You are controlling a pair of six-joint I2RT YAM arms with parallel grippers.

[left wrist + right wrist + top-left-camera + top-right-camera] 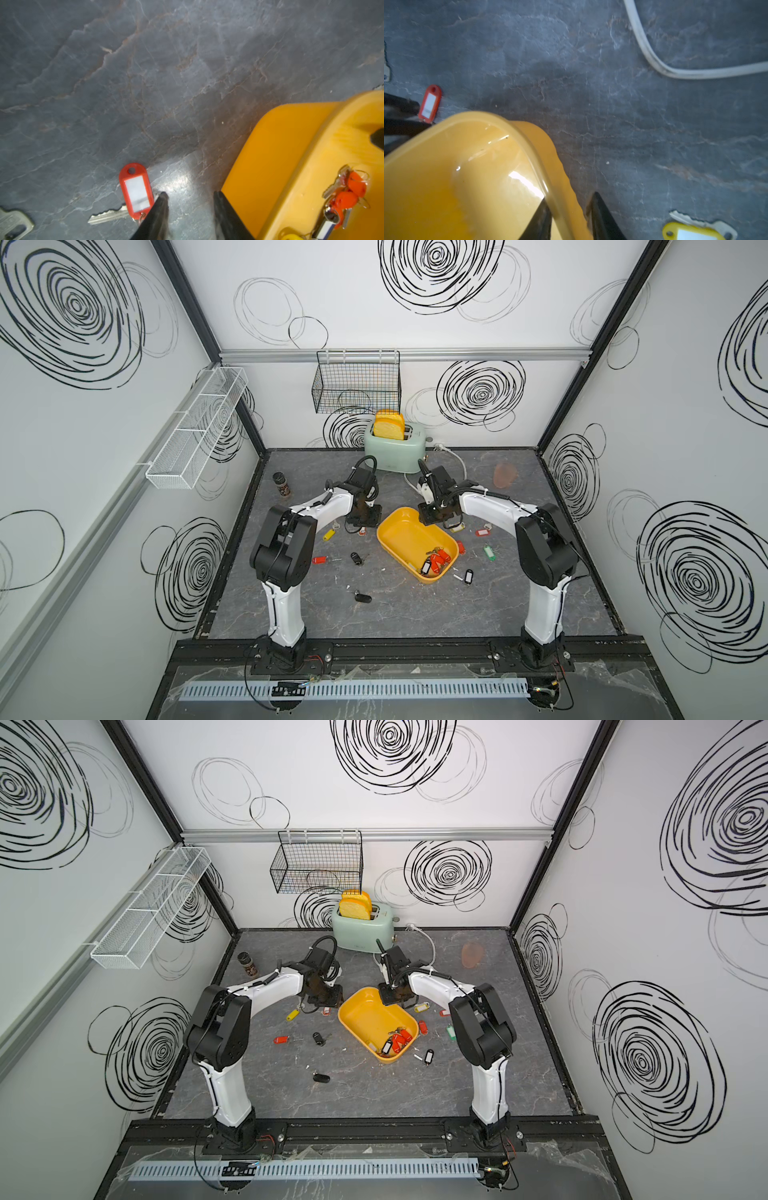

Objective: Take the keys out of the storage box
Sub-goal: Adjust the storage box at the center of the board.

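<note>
1. Got the right gripper (570,196) open around the end wall of the yellow storage box (477,166), one finger inside the rim, one outside.
2. Got the left gripper (190,193) spread open, nothing between the jaws, only bare table (187,83) under the gap.
3. Just outside one left finger: a red-tagged key (136,192), tag lying lengthwise with the hole end away from the jaws and the blade poking off sideways. Just outside the other left finger: the box's outer wall.
4. Farther out from the right jaws, at the opposite end of the box: a tangled clump of keys (436,562), mostly red tags. Long axis of the box running straight from the straddled end to that clump, box seemingly flat on the table.
5. Beyond the box on both sides: more tagged ones lying loose on the table, e.g. a yellow-tagged key (691,232) off the outer right finger.
6. Best guess at the step: getting set to tip the box and dump the leftovers. Probably needs a thin-wall pinch next, then tilt to slide the clump over the low rim.
</note>
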